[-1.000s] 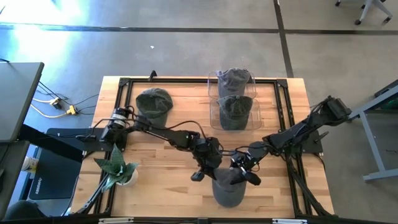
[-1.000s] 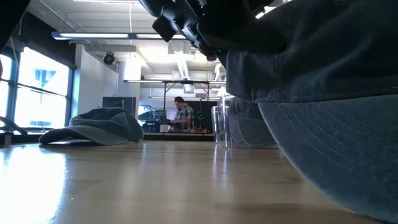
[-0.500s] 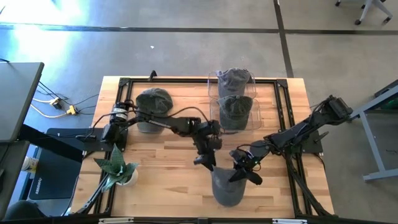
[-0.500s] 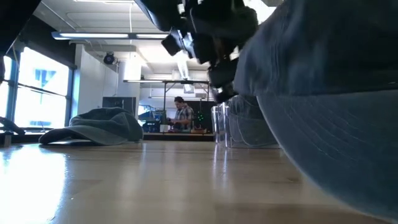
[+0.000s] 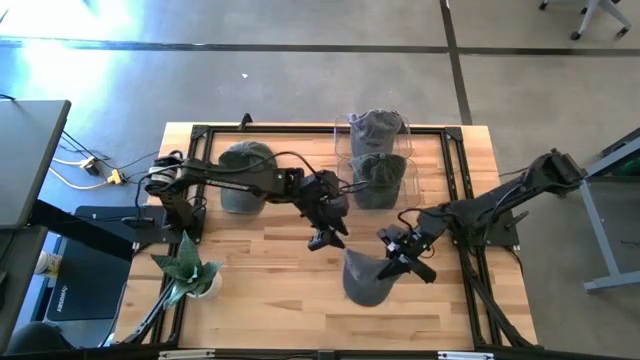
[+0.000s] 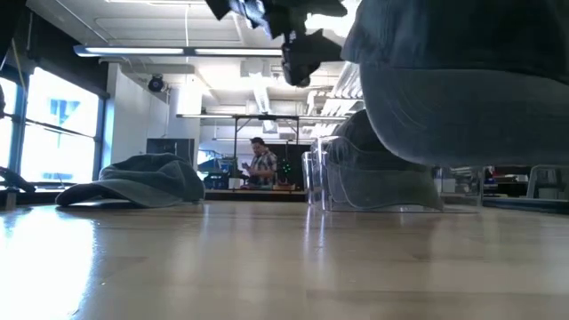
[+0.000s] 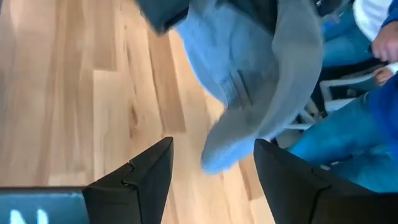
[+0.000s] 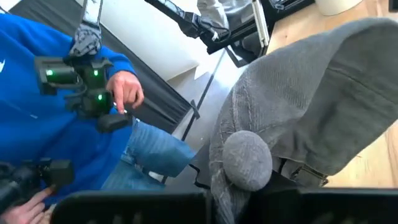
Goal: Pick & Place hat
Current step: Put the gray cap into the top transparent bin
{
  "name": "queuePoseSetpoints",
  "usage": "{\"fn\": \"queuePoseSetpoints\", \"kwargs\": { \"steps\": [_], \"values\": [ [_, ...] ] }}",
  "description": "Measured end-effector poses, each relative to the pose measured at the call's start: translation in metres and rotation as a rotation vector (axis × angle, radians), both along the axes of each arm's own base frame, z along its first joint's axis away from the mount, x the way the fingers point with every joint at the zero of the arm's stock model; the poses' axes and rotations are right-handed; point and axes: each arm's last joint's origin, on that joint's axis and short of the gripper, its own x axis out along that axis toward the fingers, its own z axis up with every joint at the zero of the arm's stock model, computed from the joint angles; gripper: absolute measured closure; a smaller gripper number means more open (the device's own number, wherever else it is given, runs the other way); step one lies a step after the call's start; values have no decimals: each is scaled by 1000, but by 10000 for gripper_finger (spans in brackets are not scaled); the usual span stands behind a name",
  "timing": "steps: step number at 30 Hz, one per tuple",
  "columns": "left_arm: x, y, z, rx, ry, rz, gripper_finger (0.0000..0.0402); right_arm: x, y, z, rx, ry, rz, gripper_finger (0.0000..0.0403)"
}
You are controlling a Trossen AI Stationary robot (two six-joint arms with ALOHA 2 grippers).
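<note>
A grey hat (image 5: 362,280) hangs clear of the table near its front edge and fills the upper right of the low view (image 6: 462,80). My right gripper (image 5: 396,262) is shut on the hat's right side. My left gripper (image 5: 322,238) is open a little to the hat's far left, with nothing between its fingers (image 7: 134,180); the hat (image 7: 255,74) shows beyond them. Another grey hat (image 5: 247,165) lies on the table at the far left. Two more hats (image 5: 378,178) sit in clear bins. My right gripper holds the hat by bunched crown cloth (image 8: 239,180) near its back strap (image 8: 301,173). The hat itself hides the fingertips. The fingers come nearly level from the table's right. The hat is lifted clear of the table and hangs tilted from the hold (image 6: 418,133).
Two clear bins (image 5: 408,160) stand at the far middle. A potted plant (image 5: 190,272) sits at the near left. A black frame (image 5: 200,135) edges the table. A person in blue (image 8: 56,118) stands off the table holding devices.
My left gripper has opened, let go of the hat and gone up and toward the far edge. My right gripper has shut on the hat and risen with it. The hat, resting on the table before, now hangs clear and tilted.
</note>
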Motion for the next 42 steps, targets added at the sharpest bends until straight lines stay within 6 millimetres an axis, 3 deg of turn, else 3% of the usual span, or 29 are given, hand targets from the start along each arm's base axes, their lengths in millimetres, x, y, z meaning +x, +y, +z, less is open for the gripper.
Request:
{"fn": "queuePoseSetpoints", "kwargs": {
  "steps": [7,11,14,16,19,31,38,42],
  "values": [
    [-5,-2,5,6,17,33,184,-8,-8,11,47,8,11,391],
    [-13,0,20,21,-9,58,184,-16,-15,24,94,-22,-9,396],
    [-26,0,26,34,33,58,184,-18,-23,45,79,-41,-39,394],
    [-28,5,32,41,11,74,184,-18,-30,60,7,-26,-57,397],
    [-46,16,40,62,70,113,184,-17,-44,87,-140,-3,-98,396],
    [-75,83,69,159,-27,267,184,-10,-148,184,-654,-84,-408,393],
    [-84,123,70,189,-69,321,184,-5,-224,207,-910,-56,-555,396],
    [-88,139,75,157,-141,297,184,-6,-264,212,-972,-33,-594,391]
  ]
}}
